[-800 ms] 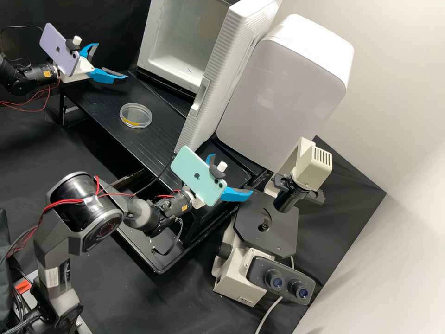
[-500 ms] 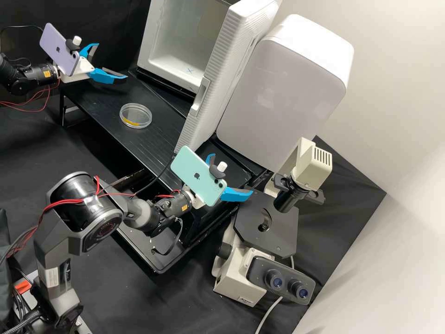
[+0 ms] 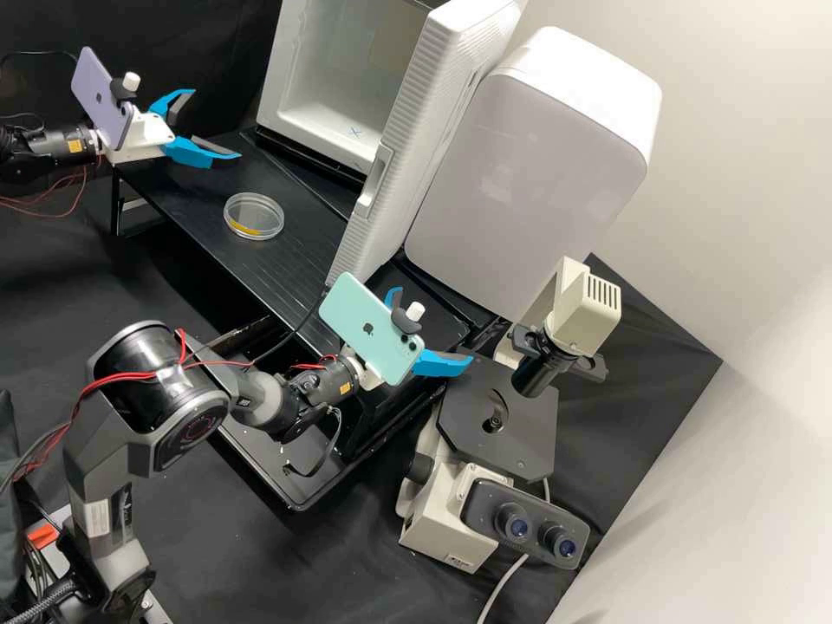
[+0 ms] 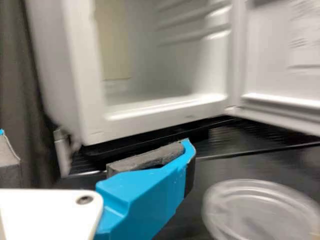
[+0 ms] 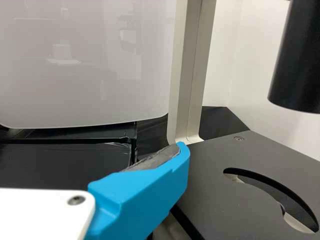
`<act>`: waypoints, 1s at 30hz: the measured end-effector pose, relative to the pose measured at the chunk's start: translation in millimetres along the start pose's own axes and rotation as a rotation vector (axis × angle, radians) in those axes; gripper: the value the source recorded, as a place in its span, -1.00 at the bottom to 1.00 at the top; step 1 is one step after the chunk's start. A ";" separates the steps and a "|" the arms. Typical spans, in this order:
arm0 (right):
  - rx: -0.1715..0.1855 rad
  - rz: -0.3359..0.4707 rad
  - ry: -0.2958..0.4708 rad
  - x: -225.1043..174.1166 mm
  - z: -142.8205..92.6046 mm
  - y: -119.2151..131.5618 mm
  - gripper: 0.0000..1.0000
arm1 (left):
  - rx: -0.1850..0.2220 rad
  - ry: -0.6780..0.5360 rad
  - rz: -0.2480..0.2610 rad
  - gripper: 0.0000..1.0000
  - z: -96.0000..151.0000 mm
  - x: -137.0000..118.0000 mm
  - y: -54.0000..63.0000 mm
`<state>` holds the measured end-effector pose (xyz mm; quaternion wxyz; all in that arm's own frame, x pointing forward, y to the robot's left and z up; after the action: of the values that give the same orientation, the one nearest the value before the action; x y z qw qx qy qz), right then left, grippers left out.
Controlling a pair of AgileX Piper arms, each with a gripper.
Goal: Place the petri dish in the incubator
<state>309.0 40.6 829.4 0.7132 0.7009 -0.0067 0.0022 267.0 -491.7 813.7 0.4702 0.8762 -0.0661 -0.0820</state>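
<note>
Petri dish with a yellow smear inside sits on the black table before the open incubator.
Left gripper hovers near it, fingers spread wide, empty; right gripper likewise, by the microscope.

Petri dish: part of the rim cut off at the left wrist view's edge, contents not discernible. Incubator: top cut off in the high view. Microscope: mostly out of frame in the right wrist view.
</note>
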 end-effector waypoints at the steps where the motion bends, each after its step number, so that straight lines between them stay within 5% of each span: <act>1: 0.000 0.000 0.000 0.0 0.0 0.0 1.00 | 0.002 -0.018 0.005 1.00 3.3 -3.8 0.3; 11: 0.000 0.000 0.000 0.0 0.0 0.0 1.00 | -0.014 -0.156 0.055 1.00 26.9 -42.4 2.8; 30: 0.000 0.000 0.000 0.0 0.0 0.0 1.00 | -0.035 -0.307 -0.065 1.00 55.2 -73.6 -26.7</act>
<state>309.0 40.6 829.4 0.7132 0.7009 -0.0067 0.0022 184.8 -507.7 767.3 0.4670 0.8467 -0.1071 -0.2313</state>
